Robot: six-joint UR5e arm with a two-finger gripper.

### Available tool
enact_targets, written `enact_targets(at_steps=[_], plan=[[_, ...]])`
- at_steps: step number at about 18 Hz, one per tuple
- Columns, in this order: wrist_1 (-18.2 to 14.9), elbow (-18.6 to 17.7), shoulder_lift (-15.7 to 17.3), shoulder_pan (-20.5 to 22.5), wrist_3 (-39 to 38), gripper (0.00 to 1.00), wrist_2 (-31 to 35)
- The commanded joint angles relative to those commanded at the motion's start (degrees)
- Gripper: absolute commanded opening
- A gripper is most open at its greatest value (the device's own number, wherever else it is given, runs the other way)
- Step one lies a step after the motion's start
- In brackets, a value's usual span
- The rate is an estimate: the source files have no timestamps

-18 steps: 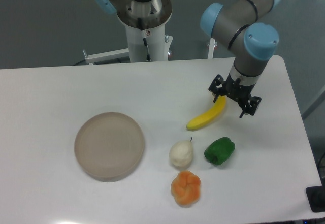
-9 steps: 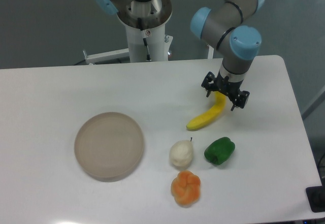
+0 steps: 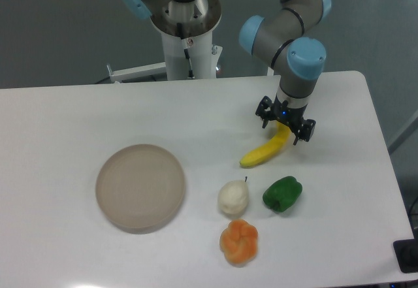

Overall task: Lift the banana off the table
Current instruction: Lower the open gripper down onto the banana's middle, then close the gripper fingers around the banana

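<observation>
The bright yellow banana (image 3: 264, 150) lies on the white table (image 3: 65, 118), right of centre, slanting from lower left to upper right. My gripper (image 3: 283, 128) hangs over the banana's upper right end, its two dark fingers spread open on either side of that tip. The jaws hold nothing. The gripper hides the very tip of the banana.
A round beige plate (image 3: 140, 187) sits at the left front. A whitish pear (image 3: 232, 198), an orange segmented fruit (image 3: 239, 241) and a green pepper (image 3: 282, 193) lie just in front of the banana. The robot base (image 3: 186, 36) stands behind the table.
The gripper has moved left and slightly back, from the right of the banana's tip to directly over it. The banana has not moved.
</observation>
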Motion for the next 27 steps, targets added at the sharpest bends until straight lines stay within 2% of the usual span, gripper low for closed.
enact_targets(at_steps=[7, 12, 15, 16, 22, 27], plan=[[0.62, -0.53, -0.18, -0.18, -0.26, 0.98, 0.26], [0.62, -0.7, -0.26, -0.26, -0.52, 0.82, 0.26], [0.62, -0.44, -0.26, -0.35, -0.61, 0.53, 0.26], [0.62, -0.44, -0.26, -0.35, -0.61, 0.47, 0.26], [0.53, 0.0, -0.35, -0.53, -0.61, 0.31, 0.26], [0.44, 0.26, -0.35, -0.53, -0.53, 0.25, 0.26]])
